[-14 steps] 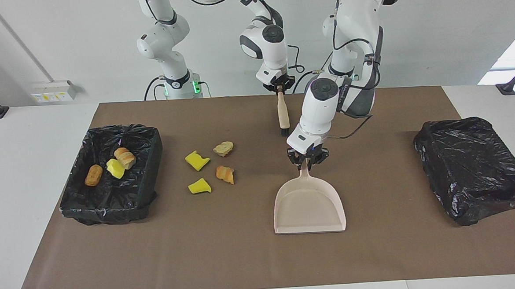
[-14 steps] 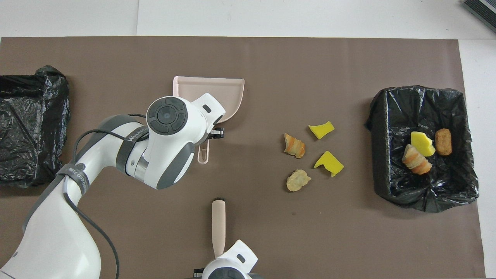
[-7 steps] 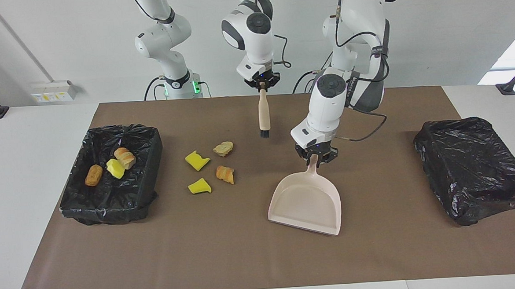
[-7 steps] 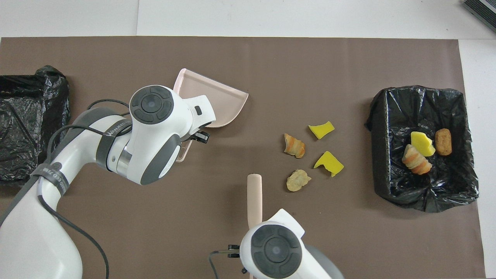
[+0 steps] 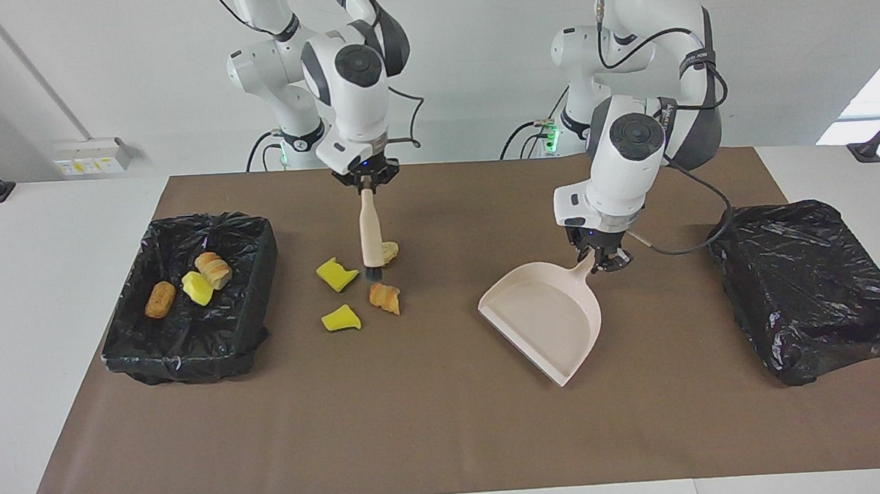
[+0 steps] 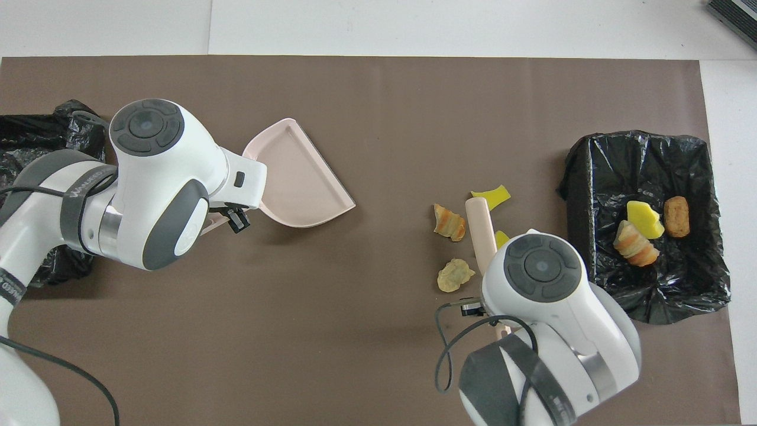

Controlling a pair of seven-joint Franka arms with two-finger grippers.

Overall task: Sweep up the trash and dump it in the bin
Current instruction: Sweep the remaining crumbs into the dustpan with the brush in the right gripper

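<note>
Brush (image 5: 369, 232) moved over four loose trash pieces (image 5: 358, 285), three binned (image 5: 186, 284), right hand (image 5: 366, 184) gripping brush, left hand (image 5: 601, 257) dustpan (image 5: 545, 320).

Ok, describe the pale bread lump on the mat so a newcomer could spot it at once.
Start at the open bin lined with black plastic. Four scraps lie on the brown mat beside it. The bread lump is the one nearest the robots, pale tan, partly hidden by the brush.

Bright yellow sponge chunks (image 5: 337, 274) and tan-orange bread lumps (image 5: 385, 298) lie on a plain brown mat (image 5: 419, 429). The dustpan (image 5: 545, 320) is pale pinkish beige, as is the brush (image 5: 369, 235) handle, with dark bristles. Both bins (image 5: 190, 298) wear glossy black liners, and the arms are white and grey.
</note>
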